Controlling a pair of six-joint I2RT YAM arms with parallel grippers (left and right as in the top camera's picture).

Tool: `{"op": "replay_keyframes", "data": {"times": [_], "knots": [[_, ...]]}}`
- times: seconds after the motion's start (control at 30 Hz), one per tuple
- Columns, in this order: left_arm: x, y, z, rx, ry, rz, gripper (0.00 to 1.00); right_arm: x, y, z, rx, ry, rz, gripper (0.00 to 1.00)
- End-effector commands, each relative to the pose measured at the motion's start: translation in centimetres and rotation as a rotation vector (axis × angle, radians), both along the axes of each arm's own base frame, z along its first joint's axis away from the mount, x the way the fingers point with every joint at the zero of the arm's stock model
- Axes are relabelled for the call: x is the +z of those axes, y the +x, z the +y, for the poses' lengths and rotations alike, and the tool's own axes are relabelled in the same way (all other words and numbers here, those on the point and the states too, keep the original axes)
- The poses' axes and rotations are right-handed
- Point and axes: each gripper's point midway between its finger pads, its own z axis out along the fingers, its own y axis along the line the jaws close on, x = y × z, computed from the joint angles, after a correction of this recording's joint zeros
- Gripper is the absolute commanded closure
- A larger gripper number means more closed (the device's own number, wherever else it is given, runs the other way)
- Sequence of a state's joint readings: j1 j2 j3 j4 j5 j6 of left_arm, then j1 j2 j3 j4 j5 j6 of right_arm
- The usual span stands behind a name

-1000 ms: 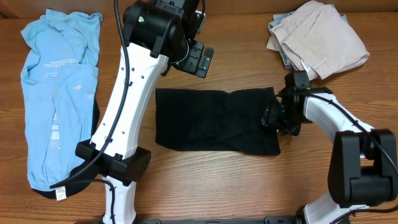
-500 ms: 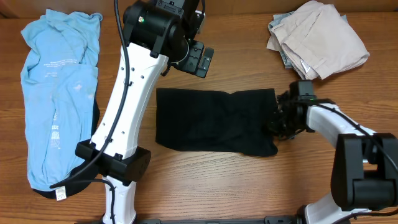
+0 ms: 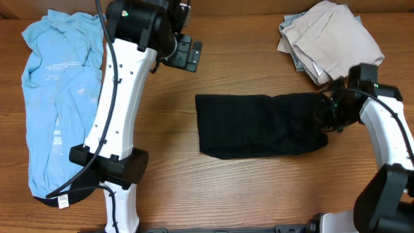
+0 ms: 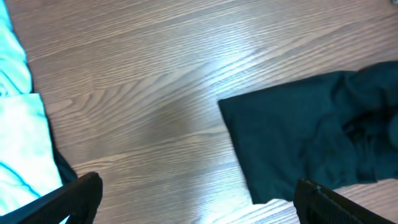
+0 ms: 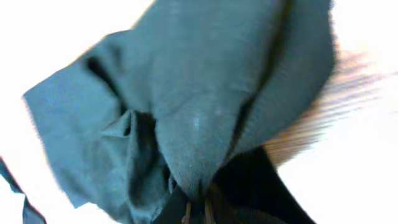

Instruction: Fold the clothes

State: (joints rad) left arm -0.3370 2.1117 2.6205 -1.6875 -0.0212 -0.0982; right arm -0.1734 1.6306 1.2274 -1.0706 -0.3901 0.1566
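A folded black garment (image 3: 259,126) lies in the middle of the table, one of the clothes. My right gripper (image 3: 326,113) is shut on its right end, and in the right wrist view the dark cloth (image 5: 199,93) bunches into the pinched jaws of that gripper (image 5: 199,208). My left gripper (image 3: 184,52) hangs open above the table, up and left of the garment. The left wrist view shows its spread fingers (image 4: 68,199) over bare wood, with the left gripper (image 4: 199,205) empty and the black garment (image 4: 311,143) to the right.
A light blue printed T-shirt (image 3: 58,97) lies spread along the left edge, over dark cloth with a white tag (image 3: 63,202). Beige clothes (image 3: 330,39) are piled at the back right. The left arm's white links (image 3: 113,129) stand between the T-shirt and the black garment.
My right gripper has shut on the black garment's right end and dragged it to the right. The left arm has swung left and back, away from the garment.
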Motion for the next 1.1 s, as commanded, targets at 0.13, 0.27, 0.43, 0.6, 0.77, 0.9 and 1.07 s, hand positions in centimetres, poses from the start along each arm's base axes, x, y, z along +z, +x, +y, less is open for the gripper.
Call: {"op": "replay_keyframes", "data": {"times": [0.13,0.27,0.43,0.6,0.77,0.9,1.07], "knots": [[0.3,0.7,2.2,0.031,0.017,-0.014,0.0,4.4,2.0,9.5,0.237,0.008,-0.153,0.96],[0.2,1.2,3.4,0.061,0.016,-0.019,0.0,4.1,1.8,15.4,0.315,-0.014,-0.194,0.96],[-0.3,2.2,4.6,0.093,0.017,-0.018,0.0,2.3,0.5,23.5,0.436,-0.006,-0.225,0.96],[-1.6,3.4,5.2,0.112,0.02,-0.005,0.0,-0.3,-1.1,29.7,0.541,0.042,-0.233,0.86],[-4.1,4.3,5.6,0.123,0.033,0.05,0.0,2.1,-2.5,32.3,0.693,0.105,-0.28,0.28],[-5.5,4.8,5.7,0.127,0.041,0.081,0.0,7.2,-2.1,31.4,0.747,0.032,-0.322,0.25],[-5.8,5.0,6.5,0.145,0.042,0.085,0.0,10.1,0.4,25.9,0.568,-0.257,-0.333,0.15]]}}
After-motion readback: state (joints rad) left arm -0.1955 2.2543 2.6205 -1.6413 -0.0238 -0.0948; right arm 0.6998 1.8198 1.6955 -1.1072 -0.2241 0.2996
